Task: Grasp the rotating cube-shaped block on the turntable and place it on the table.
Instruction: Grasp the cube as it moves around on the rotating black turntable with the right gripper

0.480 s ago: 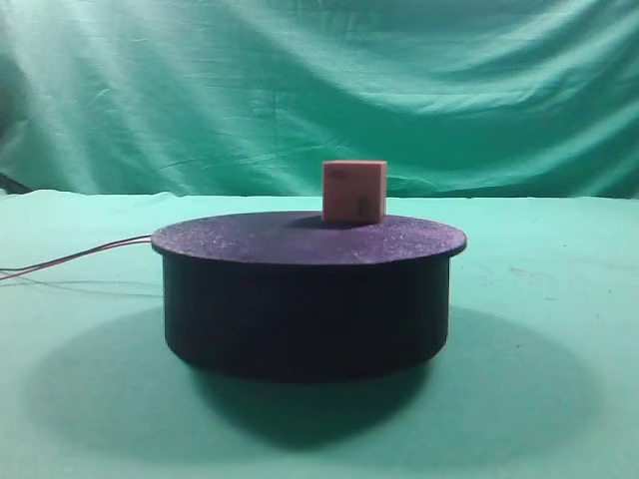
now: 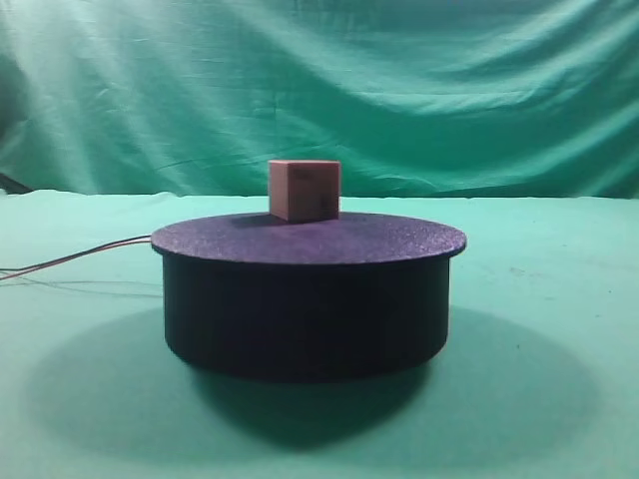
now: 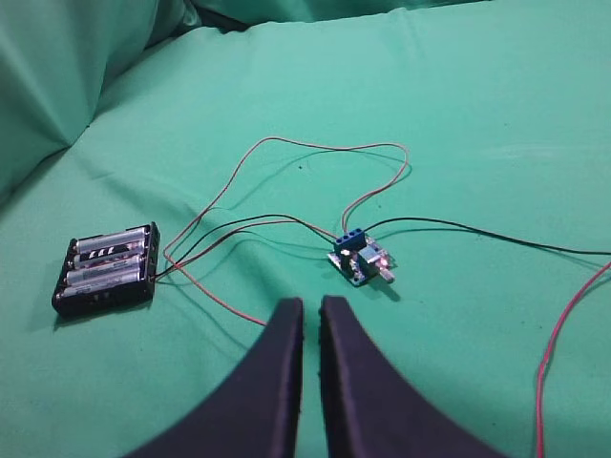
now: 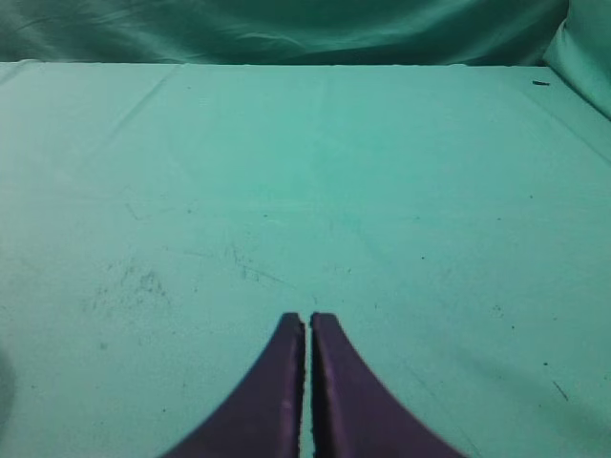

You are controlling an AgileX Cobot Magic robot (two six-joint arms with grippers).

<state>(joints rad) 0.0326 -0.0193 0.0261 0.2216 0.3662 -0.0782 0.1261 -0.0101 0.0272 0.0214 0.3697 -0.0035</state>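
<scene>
A small pale pink cube-shaped block (image 2: 305, 190) stands on the far part of the black turntable (image 2: 308, 294), a little left of its middle. The turntable rests on the green table (image 2: 539, 399). No gripper shows in the exterior high view. In the left wrist view my left gripper (image 3: 311, 303) hangs over green cloth, its dark fingers nearly touching with nothing between them. My right gripper (image 4: 307, 320) is shut and empty above bare green cloth in the right wrist view. Neither wrist view shows the block or the turntable.
Thin red wires (image 2: 75, 259) run left from the turntable's side. Under the left gripper lie a black battery holder (image 3: 105, 269), a small blue circuit board (image 3: 361, 258) and looping red and black wires (image 3: 315, 153). A green backdrop (image 2: 319, 90) hangs behind.
The cube-shaped block has been carried leftward along the far part of the turntable's top and now shows a corner edge. Nothing else has moved.
</scene>
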